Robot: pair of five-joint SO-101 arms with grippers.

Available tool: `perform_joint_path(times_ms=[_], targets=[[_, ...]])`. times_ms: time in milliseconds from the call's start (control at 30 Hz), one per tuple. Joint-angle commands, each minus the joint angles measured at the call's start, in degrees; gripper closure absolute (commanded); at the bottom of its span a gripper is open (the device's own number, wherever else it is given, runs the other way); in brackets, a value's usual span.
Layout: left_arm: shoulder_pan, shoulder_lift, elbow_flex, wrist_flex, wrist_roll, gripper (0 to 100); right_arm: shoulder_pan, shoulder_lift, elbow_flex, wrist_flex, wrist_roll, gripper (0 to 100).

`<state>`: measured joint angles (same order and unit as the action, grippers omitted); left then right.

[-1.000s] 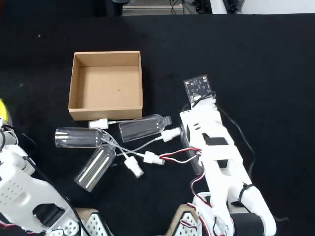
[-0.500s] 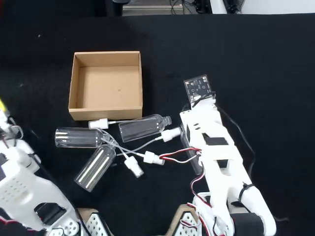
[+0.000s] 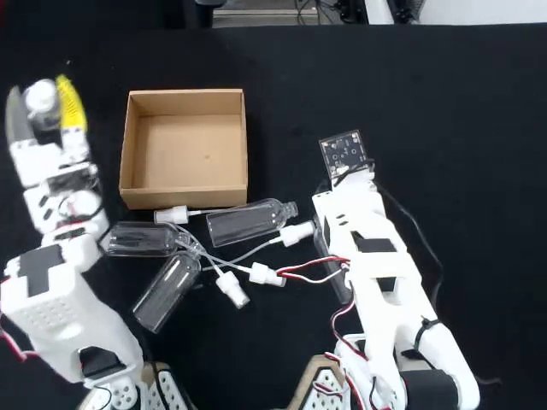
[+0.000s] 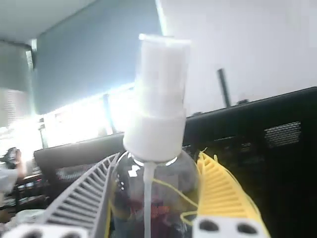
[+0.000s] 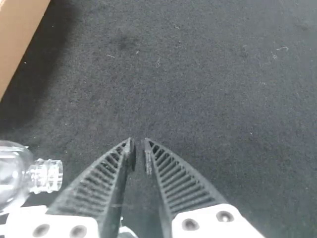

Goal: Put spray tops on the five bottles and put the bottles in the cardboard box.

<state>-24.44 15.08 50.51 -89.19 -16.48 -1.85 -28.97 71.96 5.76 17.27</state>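
Swung left pincer [image 3: 41,107] up to just beside cardboard box [image 3: 184,198], clamped on a capped bottle [image 4: 154,148]; drop-in judged next. Kept right pincer [image 5: 137,146] near box, almost closed, empty.

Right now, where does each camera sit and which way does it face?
High view: fixed above, looking down on the table, the box, the left arm and the right arm.
Left wrist view: on that arm, facing the room past the left gripper, shut on a capped bottle.
Right wrist view: on that arm, looking down at the table past the shut right gripper.
Shared: high and right wrist views both show the box and an open bottle.
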Motion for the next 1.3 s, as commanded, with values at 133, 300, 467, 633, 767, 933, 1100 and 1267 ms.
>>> perform_joint_path(times_ms=[133, 300, 467, 633, 767, 933, 1100, 1267], targets=[[5.93, -10.9, -12.97, 23.12, 3.52, 97, 1.05, -1.45, -0.4, -1.58, -0.35, 98.7], [10.15, -14.24, -12.97, 31.38, 8.7, 97, 1.05, -1.45, -0.4, -1.58, -0.35, 98.7], [14.46, -9.85, -13.05, 31.65, 8.88, 97, 1.05, -1.45, -0.4, -1.58, -0.35, 98.7], [18.59, -3.87, -13.85, 31.3, 8.88, 97, 1.05, -1.45, -0.4, -1.58, -0.35, 98.7], [19.12, 1.58, -17.8, 31.3, 13.1, 97, 0.79, -1.45, -0.31, -1.58, -0.35, 98.7], [18.95, 8.0, -22.2, 31.3, 15.47, 97, 0.79, -1.45, -0.31, -1.58, -0.35, 98.7], [18.68, 13.71, -24.92, 31.3, 13.71, 97, 0.79, -1.45, -0.4, -1.58, -0.35, 98.7], [18.51, 16.0, -25.8, 31.21, 12.31, 97, 0.79, -1.45, -0.48, -1.58, -0.35, 98.7]])
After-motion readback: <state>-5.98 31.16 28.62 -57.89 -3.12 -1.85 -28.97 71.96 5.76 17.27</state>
